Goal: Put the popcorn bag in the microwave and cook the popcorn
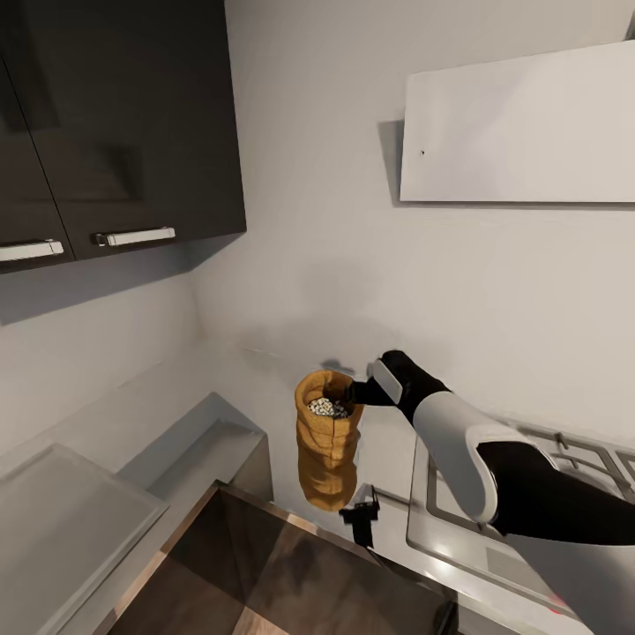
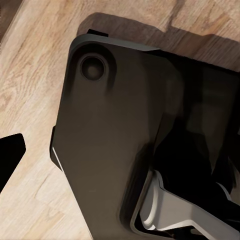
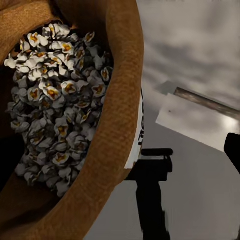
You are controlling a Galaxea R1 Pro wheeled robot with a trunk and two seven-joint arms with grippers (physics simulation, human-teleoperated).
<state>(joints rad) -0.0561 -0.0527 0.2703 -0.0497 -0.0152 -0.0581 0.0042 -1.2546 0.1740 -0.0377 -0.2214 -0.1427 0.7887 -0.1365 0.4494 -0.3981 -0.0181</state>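
Observation:
The popcorn bag, a tall mustard-tan sack, stands upright near the front edge of the grey countertop. White popped popcorn fills its mouth. My right gripper reaches the rolled rim from the right. In the right wrist view the rim, the popcorn and the white label are close up. The rim wall lies between two fingers that stand far apart, one inside the bag and one outside. The gripper is open. One left fingertip hangs over the wood floor. The microwave is out of view.
Dark wall cabinets hang at upper left and a flat grey range hood at upper right. The gas hob lies under my right arm. A recessed tray-like basin sits left. A small black reflection of my right gripper shows by the bag's base.

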